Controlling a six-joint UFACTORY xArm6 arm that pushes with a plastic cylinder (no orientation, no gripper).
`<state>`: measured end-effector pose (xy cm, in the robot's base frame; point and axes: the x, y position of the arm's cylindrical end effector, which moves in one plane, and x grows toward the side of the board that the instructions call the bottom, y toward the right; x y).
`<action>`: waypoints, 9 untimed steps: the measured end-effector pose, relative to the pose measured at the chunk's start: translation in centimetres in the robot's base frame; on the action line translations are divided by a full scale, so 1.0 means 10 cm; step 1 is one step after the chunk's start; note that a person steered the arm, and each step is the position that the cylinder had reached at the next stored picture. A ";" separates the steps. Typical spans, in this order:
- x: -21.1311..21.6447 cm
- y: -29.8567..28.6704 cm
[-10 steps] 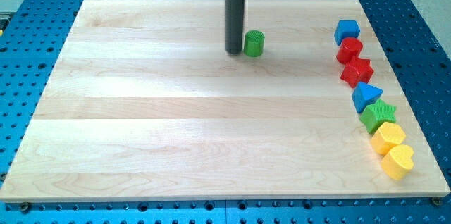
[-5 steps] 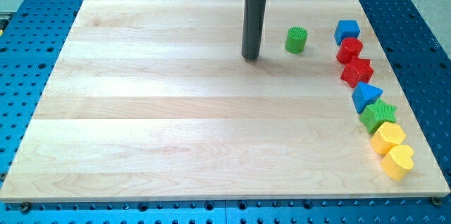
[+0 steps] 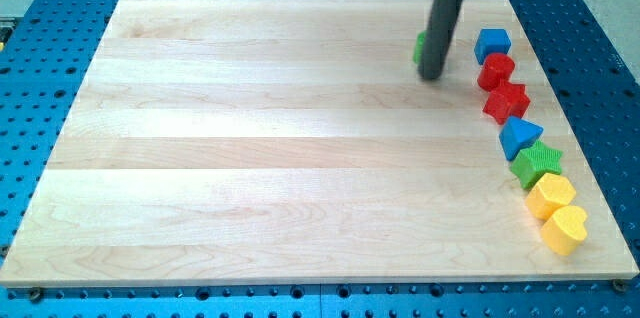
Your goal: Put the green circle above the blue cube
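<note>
The green circle (image 3: 419, 48) stands near the board's top right, mostly hidden behind my rod; only its left edge shows. My tip (image 3: 431, 76) rests on the board just below and in front of the circle, at its right side. The blue cube (image 3: 492, 44) sits to the right of both, at the head of a column of blocks, about level with the circle.
Below the blue cube run a red cylinder (image 3: 496, 71), a red star-like block (image 3: 507, 102), a blue triangle (image 3: 519, 136), a green star (image 3: 538, 164), a yellow hexagon (image 3: 551, 195) and a yellow heart (image 3: 565, 229). The wooden board (image 3: 250, 158) lies on a blue perforated table.
The green circle slid right, from the board's top middle to near the blue cube. My tip followed it right and now stands in front of it, covering most of it.
</note>
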<state>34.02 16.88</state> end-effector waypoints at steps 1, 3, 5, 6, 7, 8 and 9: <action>-0.19 0.00; -0.30 -0.58; -0.53 -0.23; -0.63 -0.19; -0.80 -0.42; -0.82 -0.18; -0.82 0.20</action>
